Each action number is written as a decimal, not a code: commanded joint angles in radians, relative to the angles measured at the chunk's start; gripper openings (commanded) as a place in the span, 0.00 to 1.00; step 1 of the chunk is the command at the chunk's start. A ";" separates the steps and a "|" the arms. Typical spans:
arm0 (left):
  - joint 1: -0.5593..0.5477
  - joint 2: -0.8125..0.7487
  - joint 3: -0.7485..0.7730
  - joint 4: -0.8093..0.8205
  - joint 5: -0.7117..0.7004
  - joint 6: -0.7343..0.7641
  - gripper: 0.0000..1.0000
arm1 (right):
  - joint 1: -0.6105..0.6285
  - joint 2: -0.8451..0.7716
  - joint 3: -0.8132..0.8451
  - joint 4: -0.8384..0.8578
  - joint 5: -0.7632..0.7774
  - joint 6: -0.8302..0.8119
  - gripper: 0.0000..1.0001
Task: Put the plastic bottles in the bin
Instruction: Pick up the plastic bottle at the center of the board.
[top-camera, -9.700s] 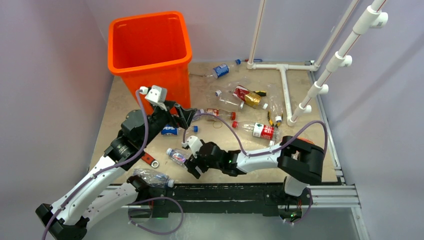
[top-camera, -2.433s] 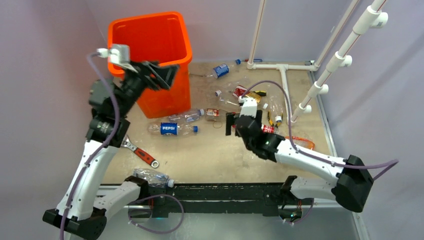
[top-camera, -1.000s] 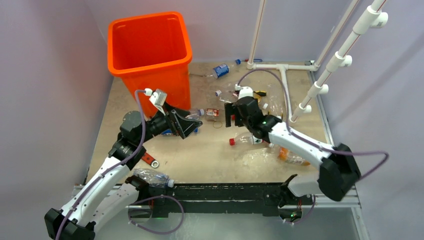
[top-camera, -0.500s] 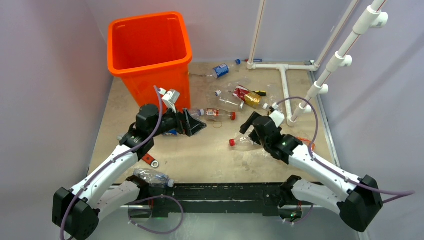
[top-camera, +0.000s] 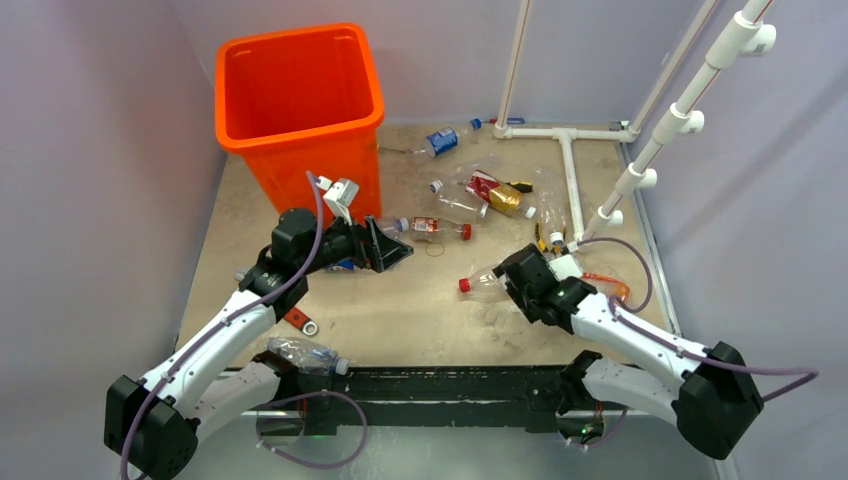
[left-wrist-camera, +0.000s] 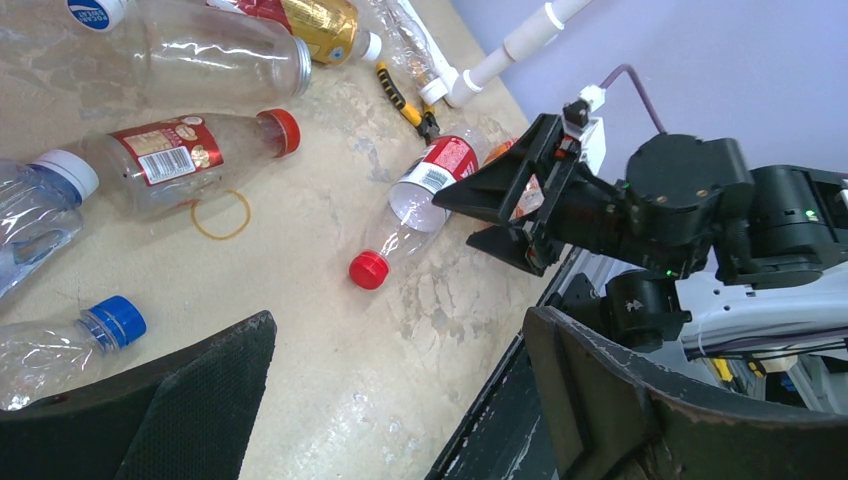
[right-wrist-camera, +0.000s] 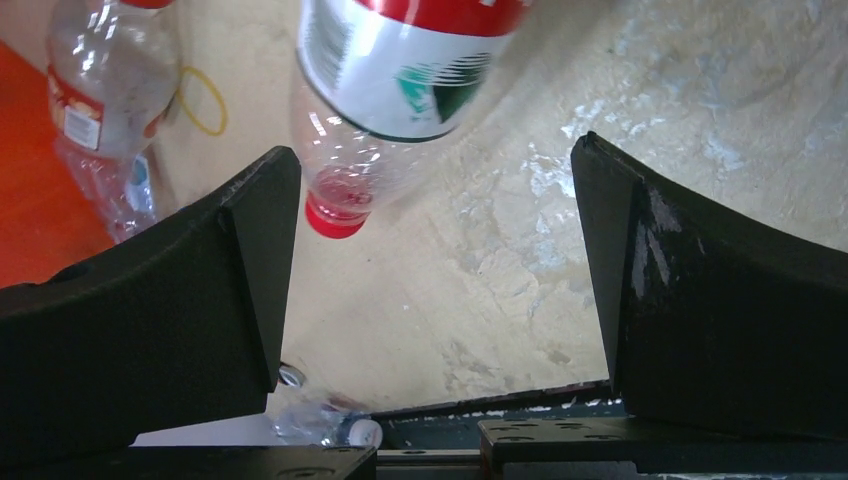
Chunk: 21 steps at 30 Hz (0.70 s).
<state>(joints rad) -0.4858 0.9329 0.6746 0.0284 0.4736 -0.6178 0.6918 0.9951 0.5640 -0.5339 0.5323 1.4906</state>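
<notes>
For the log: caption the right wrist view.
Open right gripper aimed at red-capped bottle lying on the table.

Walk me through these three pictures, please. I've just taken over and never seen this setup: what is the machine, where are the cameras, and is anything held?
These are two robot arms bolted at the near edge of a table. The wide picture looks down from above and behind them. The other two come from a camera on each wrist, so the black wedges at the bottom are that arm's own fingers. The orange bin stands at the far left. Crushed plastic bottles lie scattered on the table, with a red-handled wrench and a white pipe frame. Nothing is held: the left gripper is open over bottles near the bin, and the right gripper is open, close to a red-capped bottle lying on the table.
</notes>
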 joint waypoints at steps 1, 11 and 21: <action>-0.005 -0.011 0.013 0.034 0.016 -0.013 0.95 | -0.002 0.038 -0.033 -0.015 0.036 0.224 0.99; -0.005 -0.014 0.013 0.028 0.019 -0.011 0.94 | -0.017 0.055 -0.130 0.183 0.096 0.355 0.98; -0.005 -0.022 0.013 0.022 0.015 -0.009 0.95 | -0.112 0.190 -0.112 0.353 0.100 0.225 0.95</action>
<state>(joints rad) -0.4858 0.9279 0.6746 0.0273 0.4767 -0.6182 0.6022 1.1408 0.4431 -0.2592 0.5907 1.7638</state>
